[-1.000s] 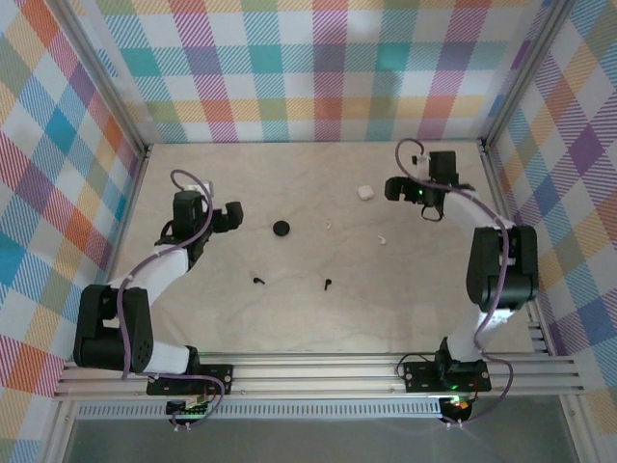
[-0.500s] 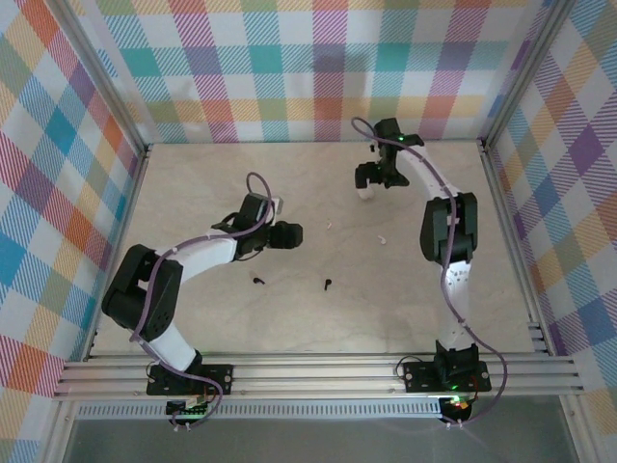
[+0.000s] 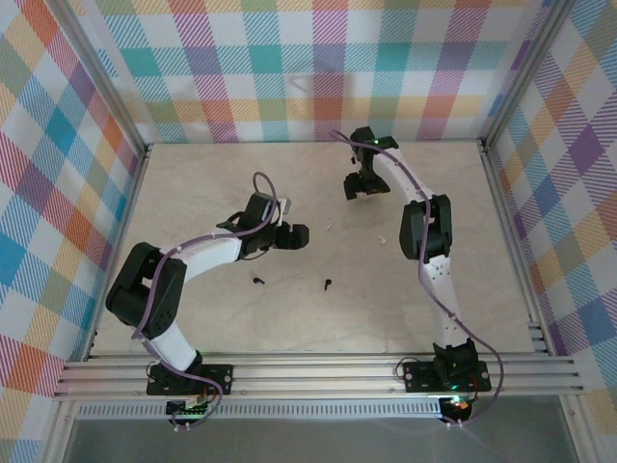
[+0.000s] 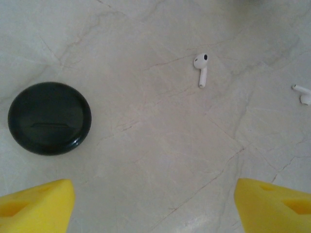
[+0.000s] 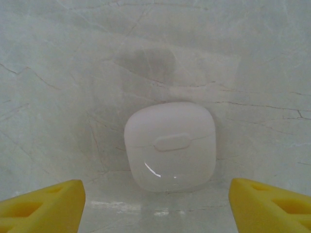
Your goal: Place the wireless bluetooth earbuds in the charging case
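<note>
Nearest the bases, the black earbuds lie loose and untouched. The left gripper has swung in near the black case, fingers wide and empty, with the white earbuds just beyond. Farther back, the right gripper now hovers at the white case, spread and empty. They look set to open the cases first.

- round, glossy black plastic charging case: lid shut, lying flat on the pale marbled table.
- rounded-square, glossy white plastic charging case: shut, lying flat, with an oval mark on its upper face.
- white stemmed plastic earbud: on its side, well apart from the black case.
- second white earbud: lying loose further along.
- first black stemmed earbud and second black earbud: tiny, loose on the table, apart from each other, nearer its front edge than the white pair.
</note>
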Available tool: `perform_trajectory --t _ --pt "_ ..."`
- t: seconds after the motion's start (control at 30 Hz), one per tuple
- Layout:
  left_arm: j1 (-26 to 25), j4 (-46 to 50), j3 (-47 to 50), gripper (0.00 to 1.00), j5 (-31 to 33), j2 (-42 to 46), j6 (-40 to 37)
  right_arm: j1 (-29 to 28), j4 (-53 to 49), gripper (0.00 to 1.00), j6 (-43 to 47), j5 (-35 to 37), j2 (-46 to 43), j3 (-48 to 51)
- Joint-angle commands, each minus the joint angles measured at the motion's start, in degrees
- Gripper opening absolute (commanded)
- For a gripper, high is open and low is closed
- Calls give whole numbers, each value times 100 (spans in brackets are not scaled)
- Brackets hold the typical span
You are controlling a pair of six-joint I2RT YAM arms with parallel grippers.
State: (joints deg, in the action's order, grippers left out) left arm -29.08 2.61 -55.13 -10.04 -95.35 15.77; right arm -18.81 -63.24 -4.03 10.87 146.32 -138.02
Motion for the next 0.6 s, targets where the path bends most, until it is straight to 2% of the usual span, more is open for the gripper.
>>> perform_trajectory --t 0.0,0.13,0.33,0.47,0.57 --pt "-97 -123 144 85 -103 253 93 10 -202 77 5 -102 91 -163" --pt "-124 -86 159 85 -156 307 85 12 -180 77 111 -78 148 -165" --pt "-141 74 150 84 -283 302 117 10 -120 83 15 81 275 -279" --pt "-185 199 179 83 -315 450 163 23 -150 81 -36 5 442 -446" --pt "-228 436 152 83 -221 612 155 36 -119 75 53 -117 535 -481"
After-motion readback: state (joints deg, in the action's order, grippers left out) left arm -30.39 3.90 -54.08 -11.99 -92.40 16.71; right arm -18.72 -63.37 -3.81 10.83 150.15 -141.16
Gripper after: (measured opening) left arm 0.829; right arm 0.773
